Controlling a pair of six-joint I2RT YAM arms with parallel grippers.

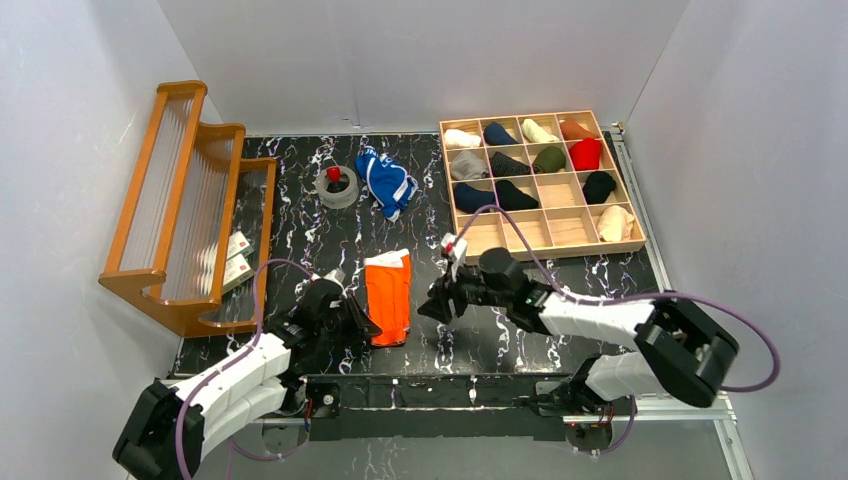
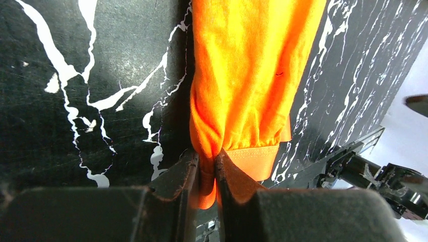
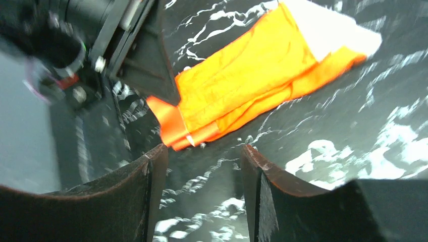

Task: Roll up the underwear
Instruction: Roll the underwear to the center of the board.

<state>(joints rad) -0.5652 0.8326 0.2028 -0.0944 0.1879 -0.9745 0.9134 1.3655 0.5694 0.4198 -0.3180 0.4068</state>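
The orange briefs (image 1: 388,298) lie on the black marbled table (image 1: 300,220) between the two arms. They are folded into a long narrow strip that runs away from the bases, with the white waistband at the far end. The left gripper (image 1: 362,325) is at the strip's near end. The left wrist view shows its jaws closed tight on a pinch of the orange fabric (image 2: 247,75) at the near hem, with cloth bulging above and below the fingertips (image 2: 193,166). The right gripper (image 1: 437,305) is just to the right of the strip near the same end. In its own view the jaws stand well apart with only bare table between them, and nothing is held. The orange strip (image 3: 252,85) lies just beyond its fingers (image 3: 151,171), not touching them. The blue briefs (image 1: 386,182) lie crumpled at the far part of the table, well apart from both grippers, just beside a grey roll (image 1: 337,187). A wooden tray (image 1: 535,236) with compartments holding rolled items is to their right. A wooden rack (image 1: 180,220) stands at the left edge.
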